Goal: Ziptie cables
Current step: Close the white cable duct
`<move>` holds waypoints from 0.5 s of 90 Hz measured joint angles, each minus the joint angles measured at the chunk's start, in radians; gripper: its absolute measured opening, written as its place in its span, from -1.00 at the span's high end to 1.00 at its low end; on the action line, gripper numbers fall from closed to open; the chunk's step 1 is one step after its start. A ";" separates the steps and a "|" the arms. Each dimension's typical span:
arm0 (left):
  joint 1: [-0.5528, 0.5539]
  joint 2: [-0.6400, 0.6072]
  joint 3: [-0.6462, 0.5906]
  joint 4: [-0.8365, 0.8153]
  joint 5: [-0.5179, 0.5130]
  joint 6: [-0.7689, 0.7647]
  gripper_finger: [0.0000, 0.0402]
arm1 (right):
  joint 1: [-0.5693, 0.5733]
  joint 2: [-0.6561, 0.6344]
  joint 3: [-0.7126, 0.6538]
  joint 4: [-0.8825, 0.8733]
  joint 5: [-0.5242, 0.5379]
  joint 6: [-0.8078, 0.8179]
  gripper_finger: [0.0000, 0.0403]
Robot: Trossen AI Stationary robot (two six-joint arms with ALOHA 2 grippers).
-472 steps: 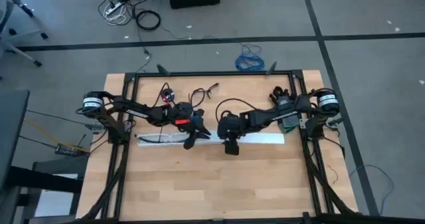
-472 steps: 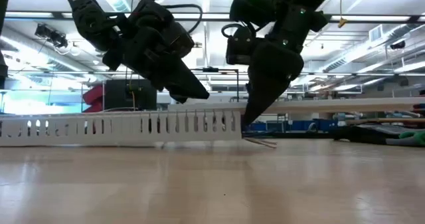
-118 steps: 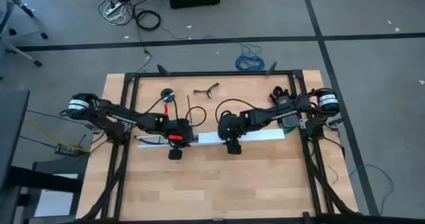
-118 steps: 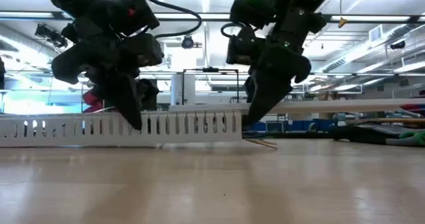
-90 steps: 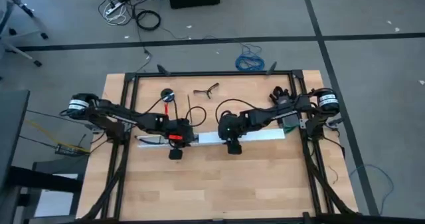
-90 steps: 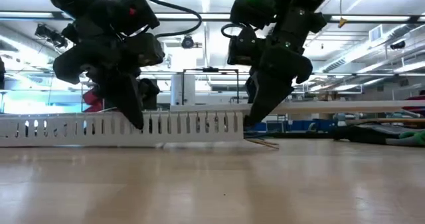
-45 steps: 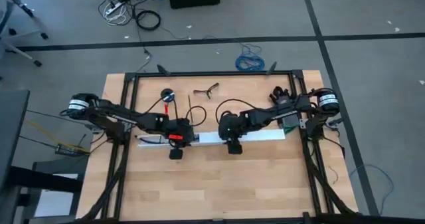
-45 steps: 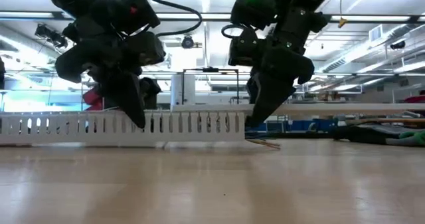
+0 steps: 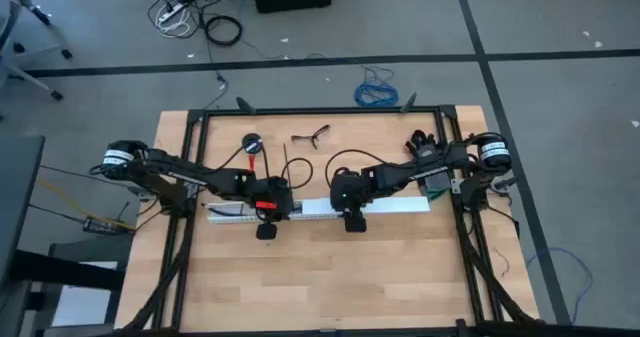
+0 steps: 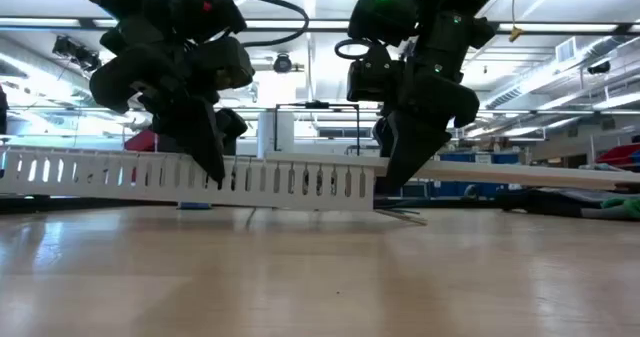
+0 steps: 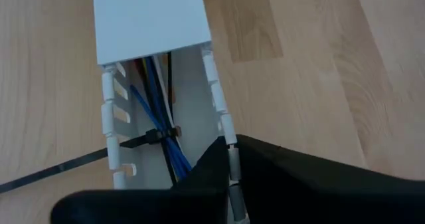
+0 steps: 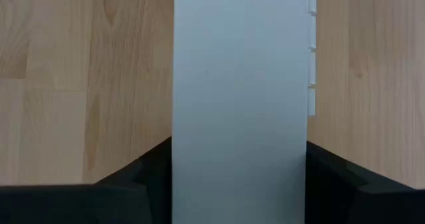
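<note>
Several cables [image 11: 161, 127] lie inside a white slotted duct [image 9: 320, 208], running along its channel; in the left wrist view they show as blue and dark strands, with a black ziptie [image 11: 143, 141] wrapped across them and its tail passing out through a slot in the duct's side wall. A flat white cover [image 11: 149, 18] closes the duct beyond that open stretch. The duct lies lengthwise across the middle of the surface [image 9: 320, 277], roughly parallel to its far edge. In the low view the duct [image 10: 200, 177] hangs just above the wood rather than resting on it, and a few thin wires [image 10: 400, 213] poke out beneath it near the right gripper.

The left gripper [image 9: 266, 213] is at the open, slotted part of the duct, its jaws closed on the duct's side wall, one finger inside the channel and the other outside. The right gripper [image 9: 350, 209] is just beside it, toward the right edge of the surface, with its jaws closed across the width of the covered part, a finger against each side.

Near the far edge of the surface lie a small round black object with a red stem [image 9: 251, 145] and a small two-armed tool [image 9: 312, 134], both well apart from the duct. A green item [image 9: 436, 186] sits by the right arm's base.
</note>
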 joint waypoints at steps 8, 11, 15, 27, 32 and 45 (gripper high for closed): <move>0.005 0.000 0.000 0.001 0.000 -0.019 0.94 | 0.004 0.000 0.000 0.002 0.022 -0.003 -0.14; 0.009 0.000 0.000 0.000 0.001 -0.023 0.94 | 0.007 0.000 0.000 0.002 0.035 -0.007 -0.14; 0.013 0.000 0.000 0.000 0.004 -0.028 0.94 | 0.012 0.000 0.000 0.002 0.043 -0.012 -0.14; 0.018 0.000 0.000 0.002 0.028 -0.030 0.94 | 0.019 0.000 0.000 0.004 0.044 -0.012 -0.14; 0.018 0.000 0.000 0.006 0.031 -0.029 0.94 | 0.018 0.000 0.000 0.002 0.043 -0.012 -0.14; 0.019 0.000 0.000 0.022 0.065 -0.030 0.94 | 0.018 0.000 0.000 0.000 0.043 -0.016 -0.14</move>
